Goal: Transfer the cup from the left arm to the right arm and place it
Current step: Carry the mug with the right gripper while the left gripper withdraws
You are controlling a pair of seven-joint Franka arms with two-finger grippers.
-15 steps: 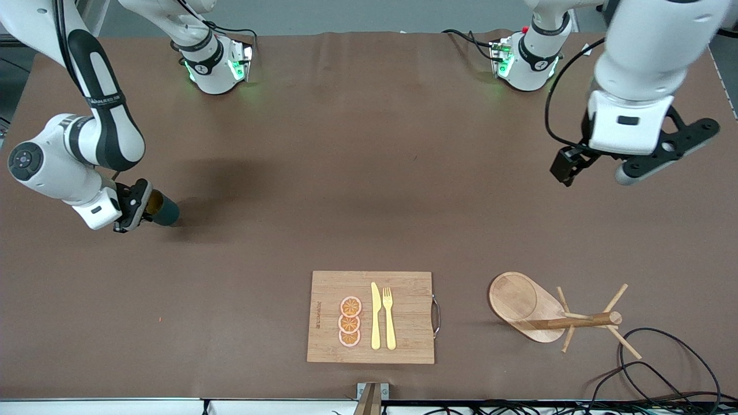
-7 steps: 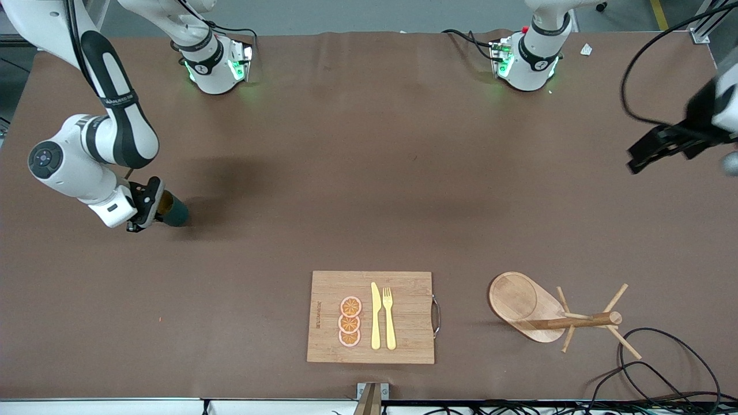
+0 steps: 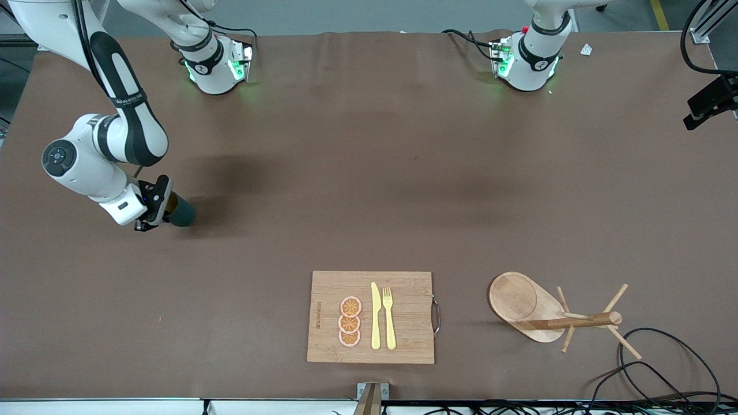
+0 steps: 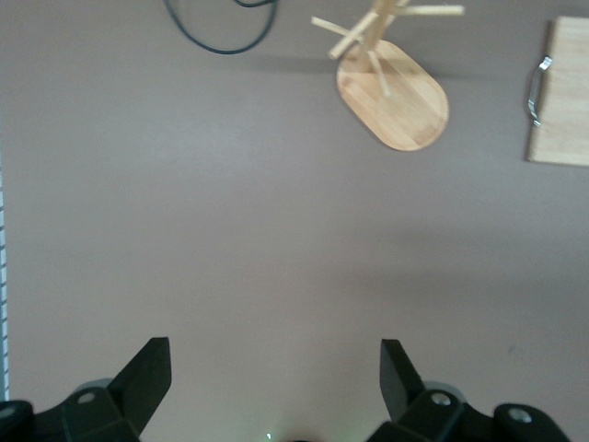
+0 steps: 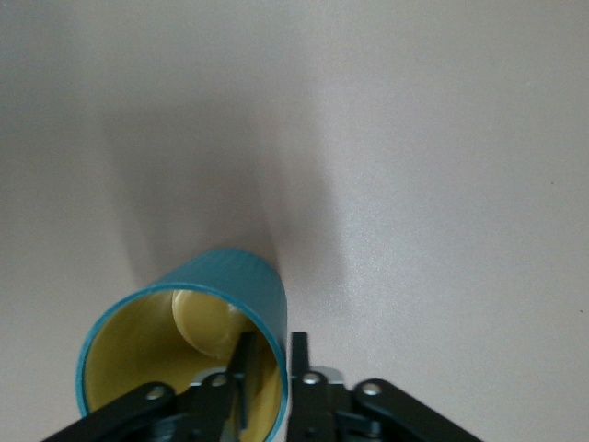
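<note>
My right gripper (image 5: 268, 364) was opening its jaws around the rim wall of the cup (image 5: 198, 345), one finger inside the yellow interior and one outside. The cup stood on bare table (image 3: 346, 173) toward the right arm's end. A grip that thin looked risky to me: any swing could let the cup pivot or slip out. The cup appeared upright, mouth toward the gripper and base down on the table. My left gripper (image 4: 271, 378) waited with jaws wide apart and empty, high over its own end, well apart from the peg rack (image 3: 553, 314) and cutting board (image 3: 403, 288).
</note>
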